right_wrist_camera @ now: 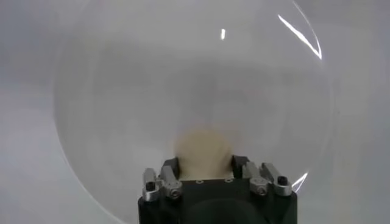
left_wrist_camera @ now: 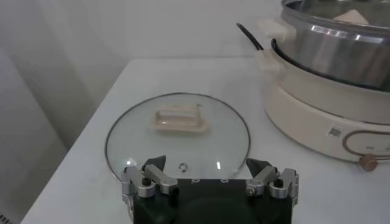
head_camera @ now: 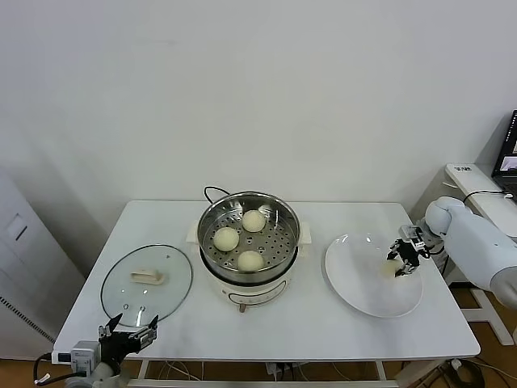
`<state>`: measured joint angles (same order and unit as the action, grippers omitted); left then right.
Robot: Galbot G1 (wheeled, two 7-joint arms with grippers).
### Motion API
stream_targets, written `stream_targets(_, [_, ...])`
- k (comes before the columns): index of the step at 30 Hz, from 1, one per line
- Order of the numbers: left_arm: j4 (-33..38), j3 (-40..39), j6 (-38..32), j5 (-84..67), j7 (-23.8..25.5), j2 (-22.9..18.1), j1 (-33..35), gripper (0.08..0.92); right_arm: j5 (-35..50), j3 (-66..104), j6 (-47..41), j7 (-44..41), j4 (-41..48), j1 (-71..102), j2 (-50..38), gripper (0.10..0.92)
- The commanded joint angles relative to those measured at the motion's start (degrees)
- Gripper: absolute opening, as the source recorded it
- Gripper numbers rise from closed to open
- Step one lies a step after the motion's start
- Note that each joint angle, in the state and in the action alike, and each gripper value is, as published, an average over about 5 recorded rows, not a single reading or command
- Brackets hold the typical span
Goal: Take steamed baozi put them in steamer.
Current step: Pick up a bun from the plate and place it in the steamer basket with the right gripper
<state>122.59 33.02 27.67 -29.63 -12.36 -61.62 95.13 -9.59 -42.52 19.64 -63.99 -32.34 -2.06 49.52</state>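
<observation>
A round steamer [head_camera: 249, 236] of shiny steel stands at the middle of the white table [head_camera: 266, 331], its perforated floor set in a cream-white cooker base with a black cord [head_camera: 213, 192] trailing behind. Three smooth, rounded, cream-white baozi lie inside, apart from one another: one toward the back [head_camera: 254, 221], one on the robot's left [head_camera: 226, 238], one at the front [head_camera: 250, 260].

To the right of the steamer lies a flat, glossy white plate [head_camera: 363, 283]. The right gripper [head_camera: 397, 263] is over the plate's right side, and its dark fingers are closed around the fourth baozi [head_camera: 393, 267]; in the right wrist view that bun [right_wrist_camera: 203, 152] sits pale and soft-looking between the two fingers [right_wrist_camera: 169, 167], above the plate [right_wrist_camera: 122, 91].

On the steamer's left, a round glass lid [head_camera: 147, 284] with a pale oblong handle lies flat on the table. The left gripper [head_camera: 128, 331] rests at the table's front left corner, just before the lid's rim, its fingers spread wide and holding nothing; the left wrist view shows the lid [left_wrist_camera: 178, 143] beyond the parted fingers [left_wrist_camera: 149, 179].
</observation>
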Motion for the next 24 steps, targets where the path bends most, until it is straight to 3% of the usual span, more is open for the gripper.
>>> stream_targets(1, [0.09, 0.09, 0.16, 0.11, -0.07, -0.08, 0.19, 0.823, 11.90, -10.48, -3.34, -1.87, -7.03, -5.10, -2.82, 0.463])
stream_targets(9, [-0.01, -0.07, 0.29, 0.33, -0.11, -0.32, 0.15, 0.823, 34.71, -38.85, -14.24, -2.47, -23.53, -29.73, -7.00, 0.466])
stream_targets(16, [0.24, -0.62, 0.55, 0.72, -0.17, -0.21, -0.07, 0.823, 49.94, -55.30, -22.45, -0.89, -31.29, -46.58, -0.48, 0.467])
stream_targets(24, [0.46, -1.00, 0.44, 1.25, -0.20, 0.05, 0.10, 0.823, 61.99, -59.52, -32.32, 3.60, -36.70, -53.20, 5.61, 0.467])
